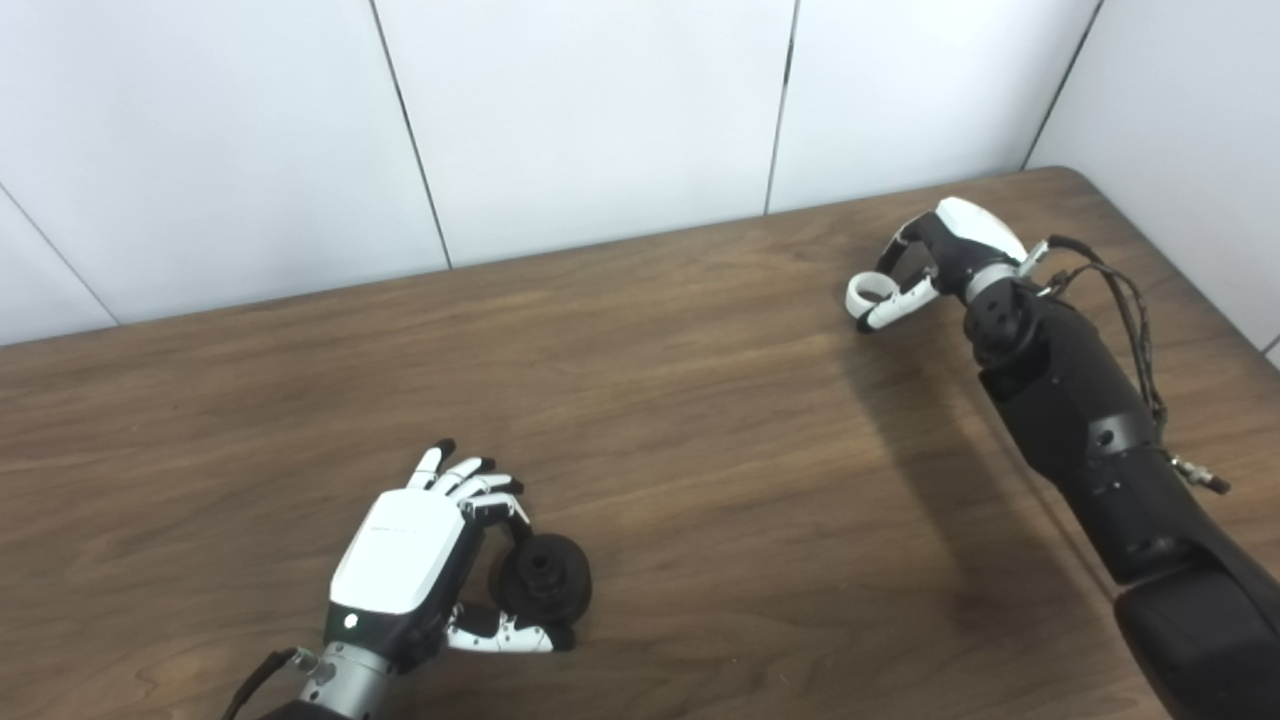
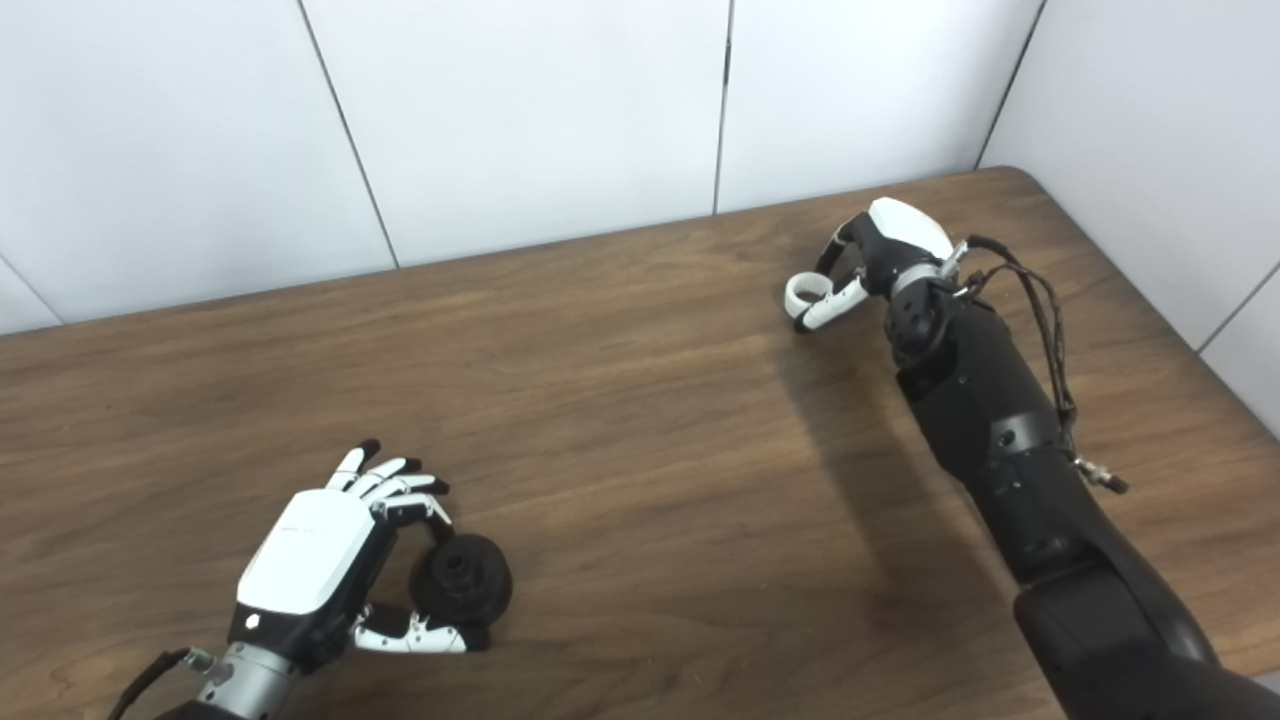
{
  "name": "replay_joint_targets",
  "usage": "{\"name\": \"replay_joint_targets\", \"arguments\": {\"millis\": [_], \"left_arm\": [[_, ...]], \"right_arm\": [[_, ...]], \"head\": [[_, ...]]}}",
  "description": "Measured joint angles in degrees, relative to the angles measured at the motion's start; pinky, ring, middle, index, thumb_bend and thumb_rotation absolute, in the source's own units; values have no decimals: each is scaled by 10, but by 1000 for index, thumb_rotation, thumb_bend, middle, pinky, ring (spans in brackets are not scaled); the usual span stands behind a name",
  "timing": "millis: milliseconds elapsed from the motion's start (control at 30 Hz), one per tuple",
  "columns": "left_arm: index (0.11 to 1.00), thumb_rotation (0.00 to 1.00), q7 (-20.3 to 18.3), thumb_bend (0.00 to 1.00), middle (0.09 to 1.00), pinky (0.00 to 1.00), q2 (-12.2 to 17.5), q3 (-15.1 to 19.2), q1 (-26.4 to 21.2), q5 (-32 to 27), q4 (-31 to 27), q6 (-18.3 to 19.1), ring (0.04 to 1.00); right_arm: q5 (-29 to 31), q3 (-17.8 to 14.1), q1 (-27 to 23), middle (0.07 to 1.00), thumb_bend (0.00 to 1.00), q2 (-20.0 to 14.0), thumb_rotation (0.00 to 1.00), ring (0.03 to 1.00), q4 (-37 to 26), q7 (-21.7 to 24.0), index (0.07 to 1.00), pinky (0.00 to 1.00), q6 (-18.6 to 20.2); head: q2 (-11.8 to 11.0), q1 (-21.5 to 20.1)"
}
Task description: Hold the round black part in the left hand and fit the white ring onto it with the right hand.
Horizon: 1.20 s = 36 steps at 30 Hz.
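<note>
Brown wooden table (image 1: pixel 700 420) under white wall panels. Near front left, left hand (image 1: pixel 420 560), fingers (image 1: pixel 490 490) and thumb gripping round black part (image 1: pixel 545 580). Far right, right hand (image 1: pixel 935 260), fingers closed on white ring (image 1: pixel 868 290).

The round black part (image 1: pixel 545 578) lies flat at the near left of the table, its hubbed face turned up, pinched between my left thumb and fingers. The white ring (image 1: pixel 868 291) sits far right, gripped in my right hand.
</note>
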Motion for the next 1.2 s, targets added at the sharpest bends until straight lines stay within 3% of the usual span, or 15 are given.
{"name": "replay_joint_targets", "arguments": {"millis": [667,933,1200], "left_arm": [[483,53,-3,525,784,1000,-4,0,0,9,-2,0,887],[483,53,-4,525,781,1000,-10,-1,0,13,-2,1,886],[483,54,-6,525,784,1000,-20,-6,1,24,-2,5,892]], "right_arm": [[24,9,20,838,523,-4,130,960,-24,-34,486,959,-2],[21,48,32,821,523,-24,132,936,-127,20,486,999,-2],[10,89,38,851,523,-19,133,961,-215,70,485,1000,-2]], "head": [[2,13],[5,39],[8,64]]}}
